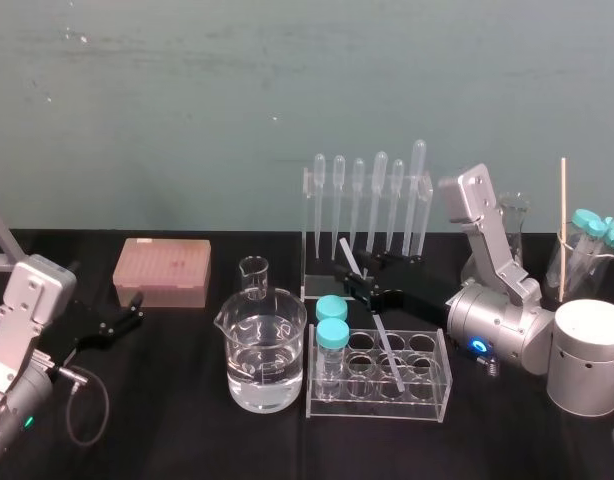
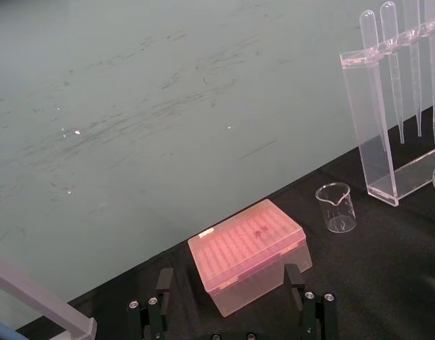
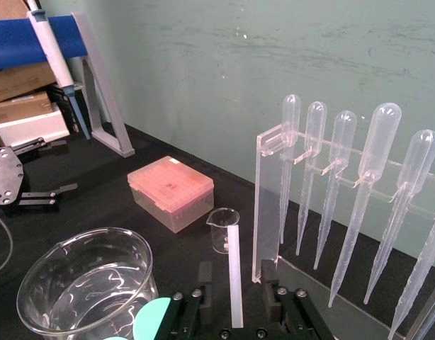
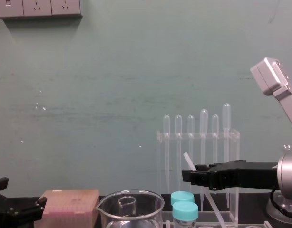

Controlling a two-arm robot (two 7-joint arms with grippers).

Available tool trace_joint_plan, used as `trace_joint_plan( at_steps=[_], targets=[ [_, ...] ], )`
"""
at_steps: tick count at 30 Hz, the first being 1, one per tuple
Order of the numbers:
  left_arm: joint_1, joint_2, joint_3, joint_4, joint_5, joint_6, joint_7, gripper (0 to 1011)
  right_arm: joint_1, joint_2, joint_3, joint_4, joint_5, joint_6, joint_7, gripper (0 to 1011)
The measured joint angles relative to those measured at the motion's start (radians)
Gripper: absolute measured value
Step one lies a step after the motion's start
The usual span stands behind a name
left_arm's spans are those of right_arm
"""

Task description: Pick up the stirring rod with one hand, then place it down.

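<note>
At the far left of the table (image 1: pixel 187 400), the left gripper (image 1: pixel 137 308) rests low with its fingers (image 2: pixel 164 283) spread wide and nothing between them. Just beyond it stands a pink box (image 1: pixel 162 270). Its lid carries a pale strip and a small dark mark, both too small to read. To the right, a small beaker (image 1: pixel 254 277) stands behind a large beaker (image 1: pixel 265 350) that holds clear liquid. Beside it is a clear tube rack (image 1: pixel 427 405), with two teal-capped tubes (image 1: pixel 332 335) at its left end.

The stirring rod (image 1: pixel 385 348) stands tilted, with its lower end down in this rack and its top leaning to the far left. The right gripper (image 1: pixel 349 280) reaches in from the right above the rack. Its fingers (image 3: pixel 204 275) are on either side of the rod at a narrow opening. In the right wrist view a small gap shows on each side. Behind stands the pipette rack (image 1: pixel 367 215).
</note>
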Motion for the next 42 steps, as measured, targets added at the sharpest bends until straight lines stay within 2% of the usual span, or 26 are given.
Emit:
trace_joint_plan(
  at_steps=[5,6,7,11,19,22,23,26,27,28,29,30,31,36,42],
  targets=[
    [0.0,0.0,0.0,0.0,0.0,0.0,0.0,1000,0.0,0.0,0.0,-0.001,0.0,0.0,0.0,281],
    [0.0,0.0,0.0,0.0,0.0,0.0,0.0,1000,0.0,0.0,0.0,-0.001,0.0,0.0,0.0,223],
    [0.0,0.0,0.0,0.0,0.0,0.0,0.0,1000,0.0,0.0,0.0,-0.001,0.001,0.0,0.0,223],
    [0.0,0.0,0.0,0.0,0.0,0.0,0.0,1000,0.0,0.0,0.0,-0.001,0.001,0.0,0.001,94],
    [0.0,0.0,0.0,0.0,0.0,0.0,0.0,1000,-0.001,0.0,0.0,-0.001,0.0,-0.003,0.001,66],
    [0.0,0.0,0.0,0.0,0.0,0.0,0.0,1000,-0.012,-0.004,0.007,-0.004,-0.012,-0.044,-0.002,66],
    [0.0,0.0,0.0,0.0,0.0,0.0,0.0,1000,-0.02,-0.007,0.014,-0.007,-0.019,-0.077,-0.004,66],
    [0.0,0.0,0.0,0.0,0.0,0.0,0.0,1000,-0.038,-0.013,0.028,-0.014,-0.025,-0.129,-0.006,66],
    [0.0,0.0,0.0,0.0,0.0,0.0,0.0,1000,-0.053,-0.016,0.04,-0.021,-0.026,-0.169,-0.006,66],
    [0.0,0.0,0.0,0.0,0.0,0.0,0.0,1000,-0.053,-0.016,0.04,-0.021,-0.026,-0.169,-0.006,66],
    [0.0,0.0,0.0,0.0,0.0,0.0,0.0,1000,-0.079,-0.018,0.056,-0.037,-0.03,-0.22,-0.007,65],
    [0.0,0.0,0.0,0.0,0.0,0.0,0.0,1000,-0.079,-0.018,0.056,-0.037,-0.03,-0.22,-0.007,65],
    [0.0,0.0,0.0,0.0,0.0,0.0,0.0,1000,-0.098,-0.018,0.067,-0.051,-0.03,-0.247,-0.008,65],
    [0.0,0.0,0.0,0.0,0.0,0.0,0.0,1000,-0.173,-0.015,0.113,-0.104,-0.01,-0.311,-0.008,66],
    [0.0,0.0,0.0,0.0,0.0,0.0,0.0,1000,-0.21,-0.012,0.151,-0.155,-0.022,-0.395,-0.004,66]
  ],
)
